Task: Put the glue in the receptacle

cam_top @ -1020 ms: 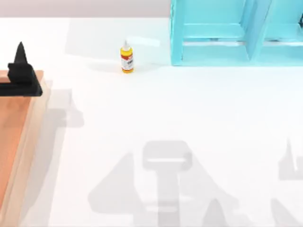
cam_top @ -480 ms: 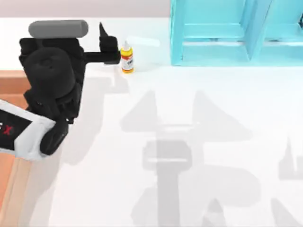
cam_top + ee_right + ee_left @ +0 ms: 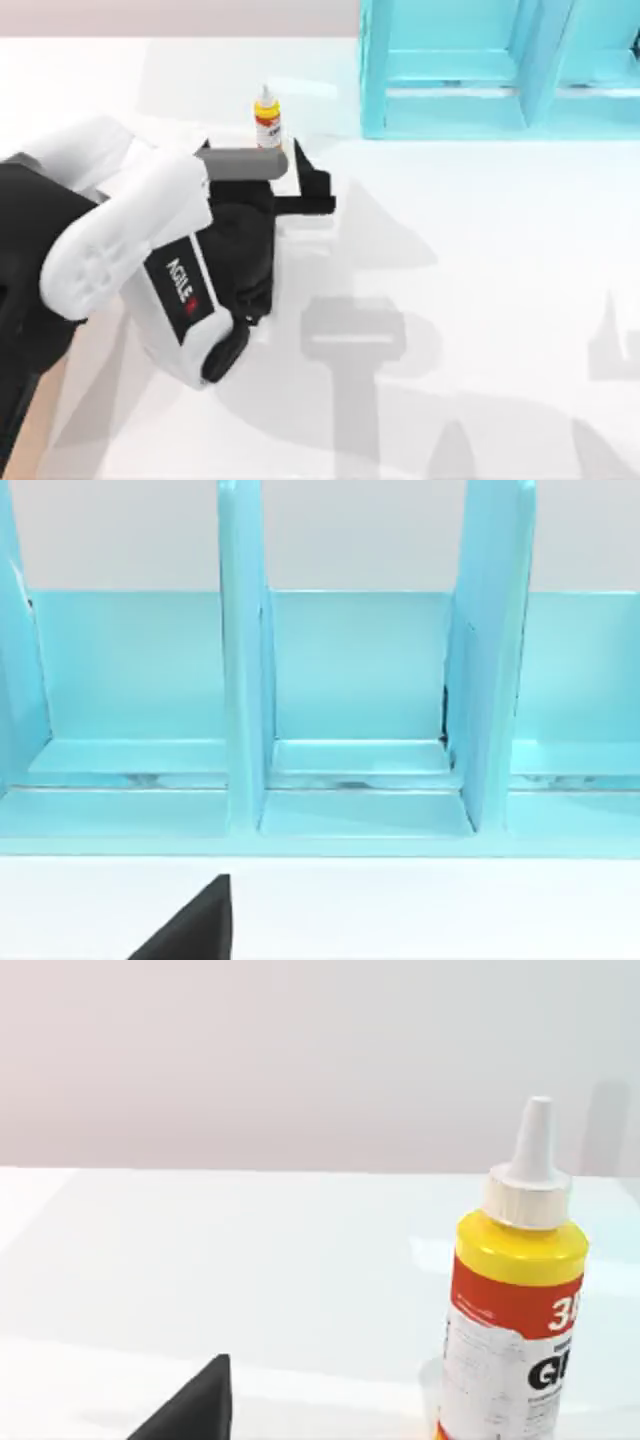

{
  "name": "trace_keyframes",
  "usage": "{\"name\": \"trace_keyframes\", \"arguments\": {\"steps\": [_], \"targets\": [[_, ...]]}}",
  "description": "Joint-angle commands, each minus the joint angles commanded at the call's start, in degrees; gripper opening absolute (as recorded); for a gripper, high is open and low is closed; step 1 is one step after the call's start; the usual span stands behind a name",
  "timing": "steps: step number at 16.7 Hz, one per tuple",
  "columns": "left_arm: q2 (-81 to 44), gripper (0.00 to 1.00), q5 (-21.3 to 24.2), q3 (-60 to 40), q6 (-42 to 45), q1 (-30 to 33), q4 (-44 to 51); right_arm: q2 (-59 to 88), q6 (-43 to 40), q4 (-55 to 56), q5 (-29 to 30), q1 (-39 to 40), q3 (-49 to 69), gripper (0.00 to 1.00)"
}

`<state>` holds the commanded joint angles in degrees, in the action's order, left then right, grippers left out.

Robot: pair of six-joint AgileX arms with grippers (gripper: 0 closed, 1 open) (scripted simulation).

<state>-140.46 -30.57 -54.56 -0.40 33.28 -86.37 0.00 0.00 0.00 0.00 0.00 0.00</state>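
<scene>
- My left gripper [image 3: 300, 185] hovers just short of the glue [image 3: 266, 121], which stands upright on the desk [image 3: 480, 260] beside the blue shelf unit [image 3: 500, 70]; fingers spread wide, holding nothing
- Risk: one finger [image 3: 318, 190] clips the small bottle on approach, toppling it or rolling it away
- Right arm idle, facing the shelf unit

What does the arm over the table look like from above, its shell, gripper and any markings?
The left arm has rounded white shells over black segments, with AGILE lettering in white and a small red mark on a black band of the white link. A grey cylinder sits across the wrist. Its gripper is matte black, with flat pointed fingers. A black fingertip shows in each wrist view.
</scene>
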Motion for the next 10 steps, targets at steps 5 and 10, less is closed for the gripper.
{"name": "trace_keyframes", "arguments": {"steps": [5,10], "targets": [[-7.4,1.0,-1.58,-2.81,-0.02,1.72,-4.45,0.0,0.0,0.0,0.0,0.0,0.0,1.0],[-7.35,1.0,-1.45,-2.74,-0.03,1.4,-4.23,0.0,0.0,0.0,0.0,0.0,0.0,1.0]]}}
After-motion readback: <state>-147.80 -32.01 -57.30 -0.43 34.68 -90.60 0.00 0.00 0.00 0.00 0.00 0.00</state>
